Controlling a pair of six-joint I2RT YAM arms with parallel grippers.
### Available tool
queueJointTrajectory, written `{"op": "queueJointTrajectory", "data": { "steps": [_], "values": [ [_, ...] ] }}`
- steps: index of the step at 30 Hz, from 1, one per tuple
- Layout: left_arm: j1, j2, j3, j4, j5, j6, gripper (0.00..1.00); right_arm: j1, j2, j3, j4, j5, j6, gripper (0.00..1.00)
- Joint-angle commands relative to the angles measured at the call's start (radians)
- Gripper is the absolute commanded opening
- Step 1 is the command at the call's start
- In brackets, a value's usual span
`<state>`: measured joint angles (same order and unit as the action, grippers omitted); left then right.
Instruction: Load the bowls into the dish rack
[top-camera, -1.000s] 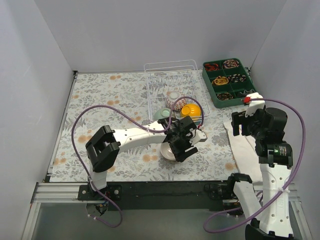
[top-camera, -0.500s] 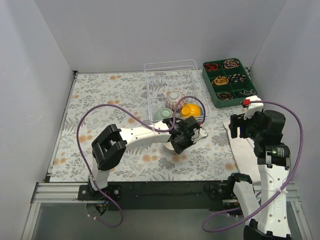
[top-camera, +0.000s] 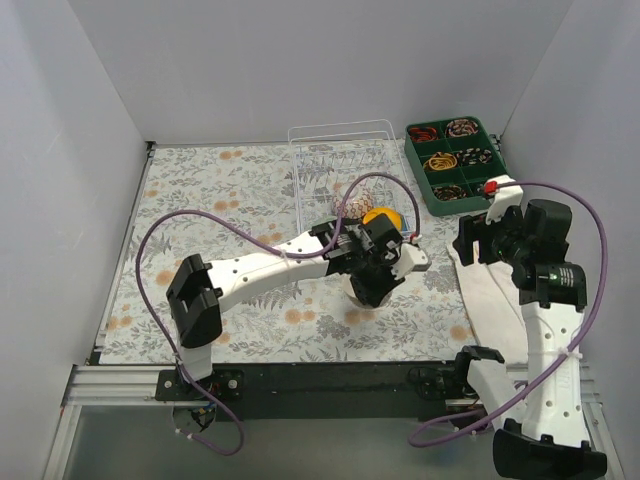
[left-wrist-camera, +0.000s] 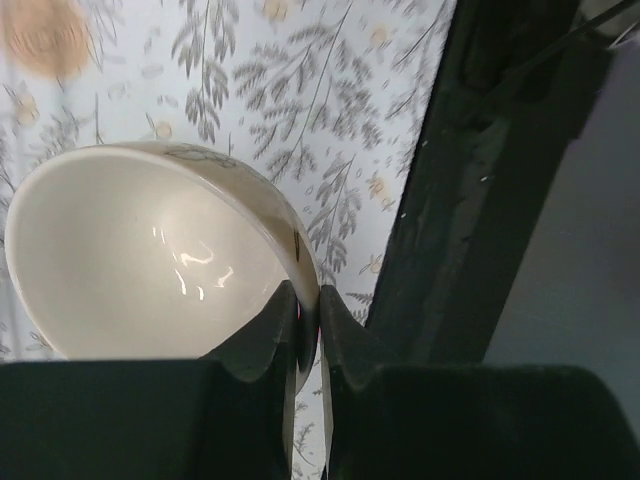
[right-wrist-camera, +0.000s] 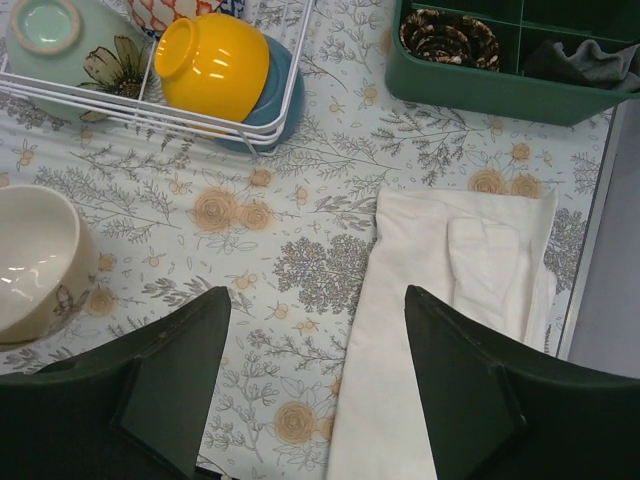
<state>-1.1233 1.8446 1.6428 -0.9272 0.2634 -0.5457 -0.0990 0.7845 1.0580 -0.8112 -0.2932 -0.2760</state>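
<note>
My left gripper (left-wrist-camera: 308, 312) is shut on the rim of the cream bowl (left-wrist-camera: 140, 260), one finger inside and one outside, and holds it tilted above the floral mat. In the top view this gripper (top-camera: 368, 288) hangs just in front of the dish rack (top-camera: 340, 130) and hides most of the bowl. The right wrist view shows the cream bowl (right-wrist-camera: 35, 262) at the left edge. In the rack's (right-wrist-camera: 215, 122) near end sit an orange-yellow bowl (right-wrist-camera: 212, 65), a blue bowl (right-wrist-camera: 278, 100), a mint green bowl (right-wrist-camera: 60, 45) and a red-and-white patterned bowl (right-wrist-camera: 165, 12). My right gripper (right-wrist-camera: 315, 300) stands open and empty at the right.
A dark green compartmented tray (top-camera: 460, 165) of small items stands to the right of the rack. A folded white cloth (right-wrist-camera: 470, 290) lies on the mat below my right gripper. Purple cables loop over the left arm.
My left gripper has shut on the cream bowl's rim, lifted it off the mat and swung right. The right arm has shifted only slightly.
</note>
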Motion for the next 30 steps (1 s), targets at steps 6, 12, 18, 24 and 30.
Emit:
{"op": "queueJointTrajectory", "data": {
  "steps": [6,12,18,24,30],
  "values": [
    [0.115,-0.116,0.241,0.149,0.189,0.033,0.00,-0.005,0.108,0.180,-0.083,-0.056,-0.060,0.79],
    [0.381,-0.067,0.287,0.306,0.490,-0.180,0.00,-0.005,0.208,0.283,-0.072,-0.181,-0.075,0.77],
    [0.542,-0.171,-0.128,1.105,0.862,-0.572,0.00,-0.005,0.364,0.355,-0.023,-0.290,-0.077,0.74],
    [0.573,-0.076,-0.302,1.573,0.941,-0.871,0.00,0.012,0.521,0.425,0.032,-0.350,-0.098,0.73],
    [0.591,-0.032,-0.366,1.743,0.939,-0.976,0.00,0.097,0.662,0.533,0.030,-0.305,-0.083,0.70]
  ]
}}
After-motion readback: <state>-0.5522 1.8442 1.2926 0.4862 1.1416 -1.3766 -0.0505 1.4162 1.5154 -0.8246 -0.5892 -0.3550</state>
